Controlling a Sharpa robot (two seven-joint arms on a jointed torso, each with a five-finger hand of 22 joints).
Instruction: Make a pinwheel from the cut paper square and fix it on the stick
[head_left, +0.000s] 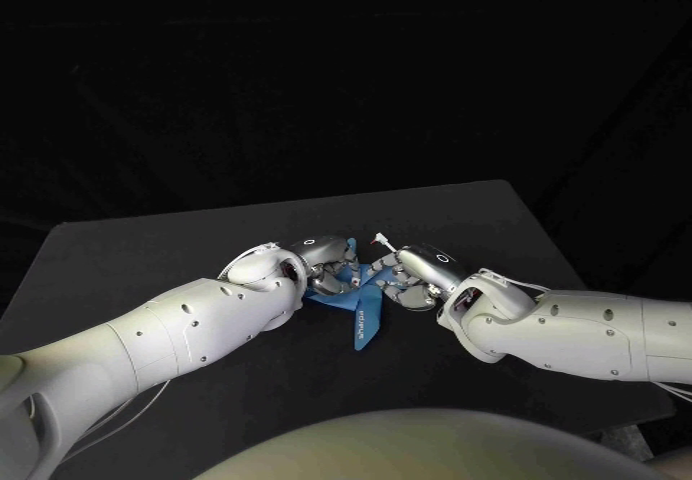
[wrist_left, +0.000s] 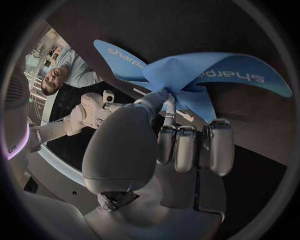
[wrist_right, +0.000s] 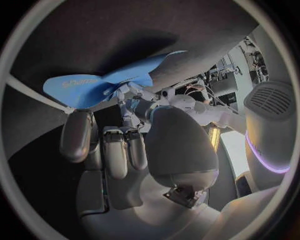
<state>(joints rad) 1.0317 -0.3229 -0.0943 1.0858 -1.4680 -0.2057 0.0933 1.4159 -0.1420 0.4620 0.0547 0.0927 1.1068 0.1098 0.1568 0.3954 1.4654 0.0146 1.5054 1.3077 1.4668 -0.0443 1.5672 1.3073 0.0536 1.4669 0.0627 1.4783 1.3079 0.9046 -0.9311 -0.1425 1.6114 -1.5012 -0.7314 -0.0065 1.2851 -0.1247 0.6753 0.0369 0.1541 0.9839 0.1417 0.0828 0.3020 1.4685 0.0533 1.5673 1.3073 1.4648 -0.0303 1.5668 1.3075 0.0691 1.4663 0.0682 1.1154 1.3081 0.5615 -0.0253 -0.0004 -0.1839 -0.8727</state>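
Blue paper, already folded into a pinwheel (head_left: 356, 305), is lying low over the black table (head_left: 144, 260) near its middle. The left hand (head_left: 310, 262) and the right hand (head_left: 414, 272) are crowding its hub from either side, and one blade is pointing toward the robot.

From the left wrist, the left hand (wrist_left: 156, 150) is pinching the pinwheel (wrist_left: 187, 75) at its hub. Its thumb tip is pressing on the gathered corners, and the other fingers (wrist_left: 187, 145) are curling in beneath.

From the right wrist, the white stick (wrist_right: 37, 94) is running beside the blades (wrist_right: 106, 82) up to the tip of one of the right hand's (wrist_right: 144, 155) curled fingers (wrist_right: 78, 132). Whether that hand is actually gripping it I cannot tell.

The folding seems finished, so the fixing step appears to be in hand. The next move probably calls for lining the stick's end up square with the hub and pressing it home. The left hand's pinch must stop the corners from springing apart meanwhile.
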